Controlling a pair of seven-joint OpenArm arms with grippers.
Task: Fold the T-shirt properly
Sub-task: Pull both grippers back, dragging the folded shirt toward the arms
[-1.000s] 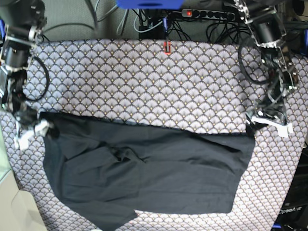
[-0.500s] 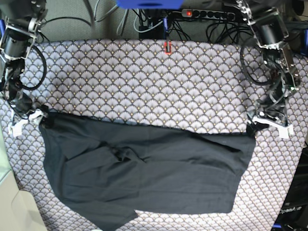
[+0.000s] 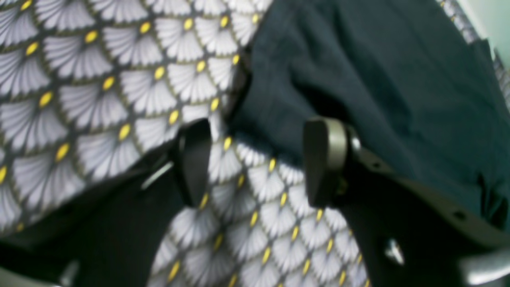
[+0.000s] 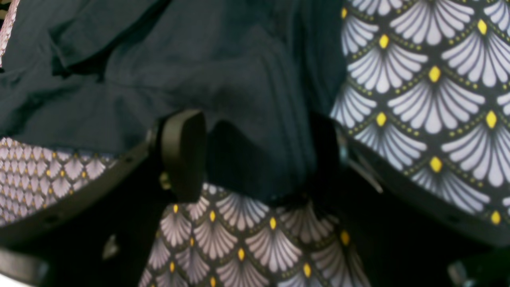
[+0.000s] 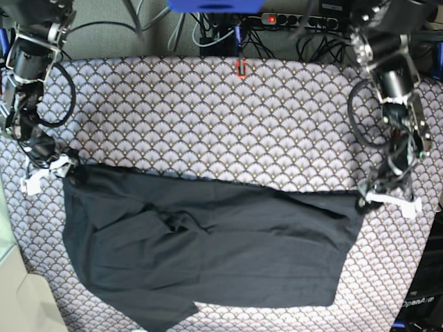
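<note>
Two wrist cams show what the base view can't: both grippers spread with nothing pinched. The T-shirt (image 5: 208,249) lies flat across the near half of the tablecloth (image 5: 208,117). Left gripper (image 3: 255,163) sits just off its corner; right gripper (image 4: 255,155) straddles the hem, far finger mostly hidden by cloth

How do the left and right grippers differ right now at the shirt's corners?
The right gripper has the T-shirt lying between its open jaws; the left gripper has only tablecloth between its jaws, the shirt's corner just beyond its tips. In the base view the right one sits slightly farther down the table than the left. Both stand open at the shirt's far edge.
</note>
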